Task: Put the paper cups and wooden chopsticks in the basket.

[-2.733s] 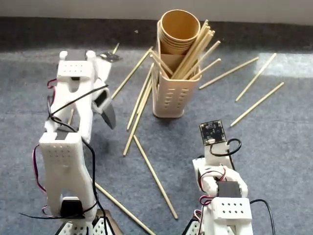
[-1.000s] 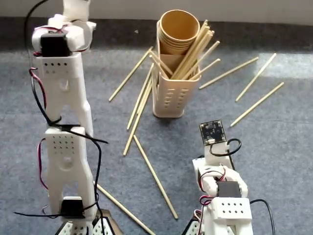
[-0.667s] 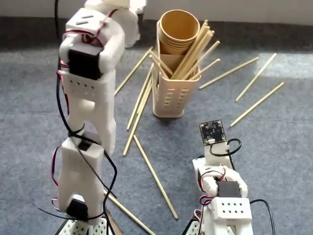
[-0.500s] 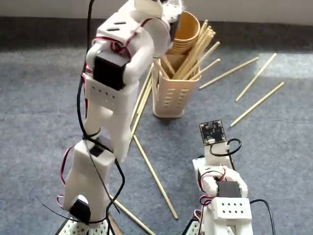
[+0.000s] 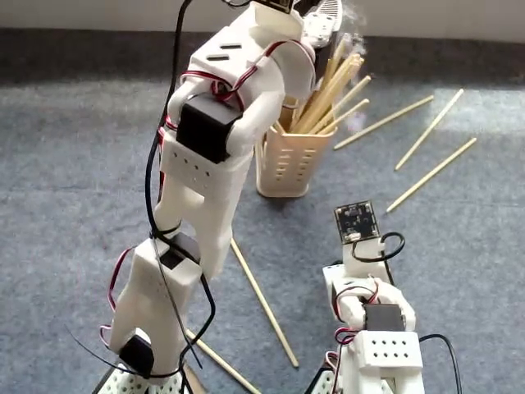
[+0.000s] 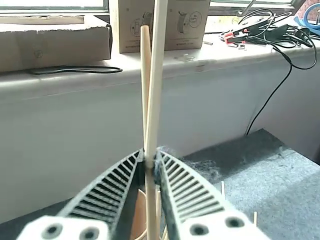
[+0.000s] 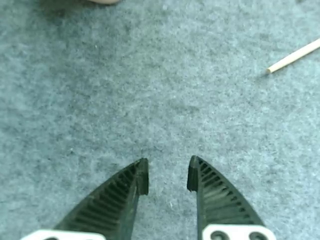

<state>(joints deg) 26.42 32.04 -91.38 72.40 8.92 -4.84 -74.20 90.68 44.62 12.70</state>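
Observation:
The cream slotted basket (image 5: 287, 164) stands upright on the grey carpet with several wooden chopsticks (image 5: 332, 86) leaning out of it. My left arm stretches over the basket and hides the paper cups inside. Its gripper (image 5: 322, 20) is high above the basket's rim. In the left wrist view that gripper (image 6: 150, 160) is shut on two upright chopsticks (image 6: 152, 75). My right gripper (image 7: 167, 175) is open, low over bare carpet, with nothing between its fingers. A chopstick tip (image 7: 295, 56) lies well ahead of it.
Loose chopsticks lie on the carpet to the basket's right (image 5: 385, 119) (image 5: 431, 174) and in front of it (image 5: 262, 304). The right arm's base (image 5: 373, 345) sits at the front right. A white wall and a sill with cardboard boxes (image 6: 55, 37) run behind the table.
The left arm has swung from the far left of the carpet across to above the basket, with the chopsticks in its gripper. The right arm has kept still.

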